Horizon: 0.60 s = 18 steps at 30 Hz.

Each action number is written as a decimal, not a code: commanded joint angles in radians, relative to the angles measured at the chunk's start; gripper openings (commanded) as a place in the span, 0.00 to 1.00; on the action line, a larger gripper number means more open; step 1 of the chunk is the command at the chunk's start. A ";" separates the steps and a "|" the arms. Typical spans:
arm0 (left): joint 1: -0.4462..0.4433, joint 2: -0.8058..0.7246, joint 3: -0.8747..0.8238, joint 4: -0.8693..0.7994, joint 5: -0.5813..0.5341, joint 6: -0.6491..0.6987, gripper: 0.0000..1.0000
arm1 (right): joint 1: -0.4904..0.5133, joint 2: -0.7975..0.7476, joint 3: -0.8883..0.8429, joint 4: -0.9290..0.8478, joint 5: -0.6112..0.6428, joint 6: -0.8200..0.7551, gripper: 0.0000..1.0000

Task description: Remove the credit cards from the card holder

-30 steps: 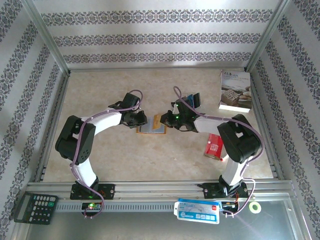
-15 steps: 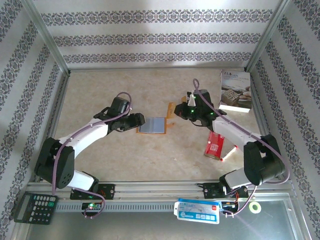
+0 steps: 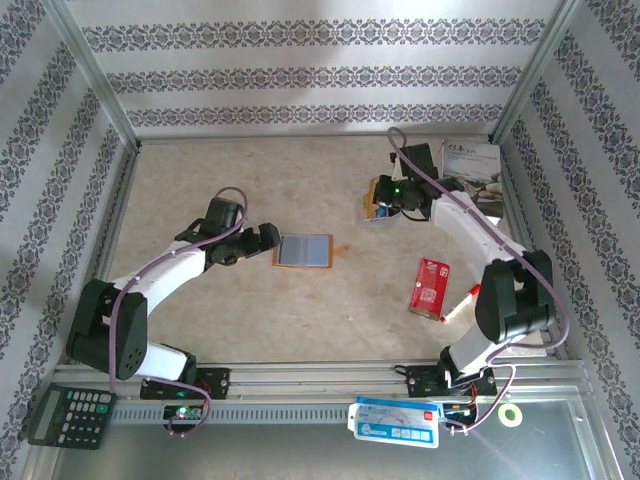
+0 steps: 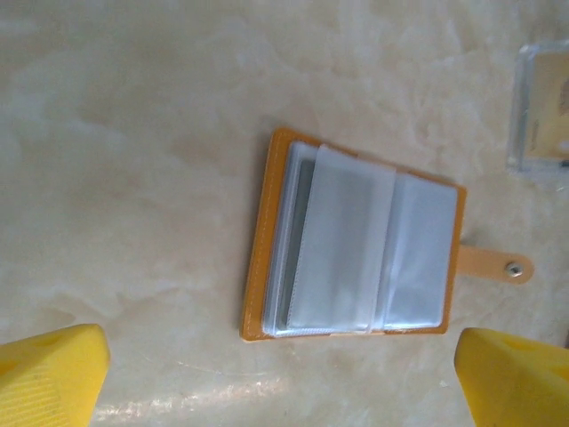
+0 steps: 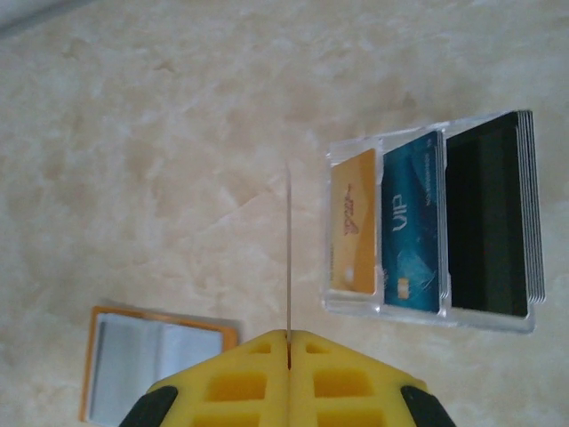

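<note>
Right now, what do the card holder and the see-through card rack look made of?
Card holder: orange cover looks like leather or imitation, smooth and matte, with a snap tab; its sleeves look like thin translucent plastic. Card rack: rigid clear plastic, probably acrylic; the table shows through its shiny walls.

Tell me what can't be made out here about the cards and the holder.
1. Thin card pinched in the shut right tool: right wrist view, seen edge-on, face unreadable.
2. Orange folding leather-like card holder: left wrist view, cloudy plastic sleeves hide whether cards remain inside.
3. Clear acrylic card stand: left wrist view, cut off by the right edge.
4. Same holder: right wrist view, partly hidden behind the tool.
</note>
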 commanded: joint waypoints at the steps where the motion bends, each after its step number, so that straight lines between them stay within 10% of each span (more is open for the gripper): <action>1: 0.056 -0.041 -0.021 0.084 0.079 0.017 1.00 | -0.010 0.084 0.110 -0.138 0.031 -0.084 0.01; 18: 0.105 0.026 0.006 0.120 0.164 0.018 1.00 | -0.048 0.363 0.364 -0.264 -0.041 -0.136 0.02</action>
